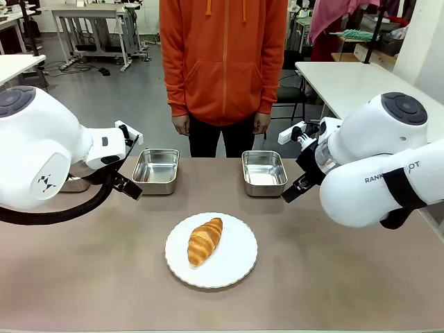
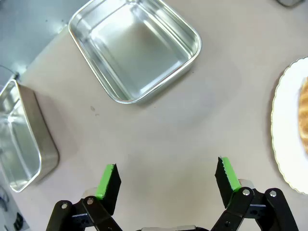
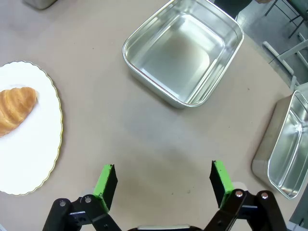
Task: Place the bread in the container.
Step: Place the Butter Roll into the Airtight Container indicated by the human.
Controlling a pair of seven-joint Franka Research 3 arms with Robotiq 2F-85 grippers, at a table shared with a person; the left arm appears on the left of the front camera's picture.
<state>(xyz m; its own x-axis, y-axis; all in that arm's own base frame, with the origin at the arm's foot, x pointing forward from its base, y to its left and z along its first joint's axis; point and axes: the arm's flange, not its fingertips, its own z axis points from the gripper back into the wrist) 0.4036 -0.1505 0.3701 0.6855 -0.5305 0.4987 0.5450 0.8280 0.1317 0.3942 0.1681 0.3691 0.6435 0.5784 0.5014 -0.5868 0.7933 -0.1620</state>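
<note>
Two pincers gape wide and empty: left pincer (image 2: 167, 175), right pincer (image 3: 162, 178), touching nothing.

One bread (image 1: 205, 241) (a croissant, to my eye) and one white plate (image 1: 236, 267). Steel pans come to four, all alike: the left-middle pan (image 1: 156, 170), the right-middle pan (image 1: 263, 172), the outer left pan (image 2: 19, 139) and the outer right pan (image 3: 286, 149). Two white arms, the left arm (image 1: 35, 152) and the right arm (image 1: 368, 139), carry one gripper apiece, the left gripper (image 2: 166, 175) and the right gripper (image 3: 163, 178), each with two green pads. One person (image 1: 223, 62), two hands showing.
</note>
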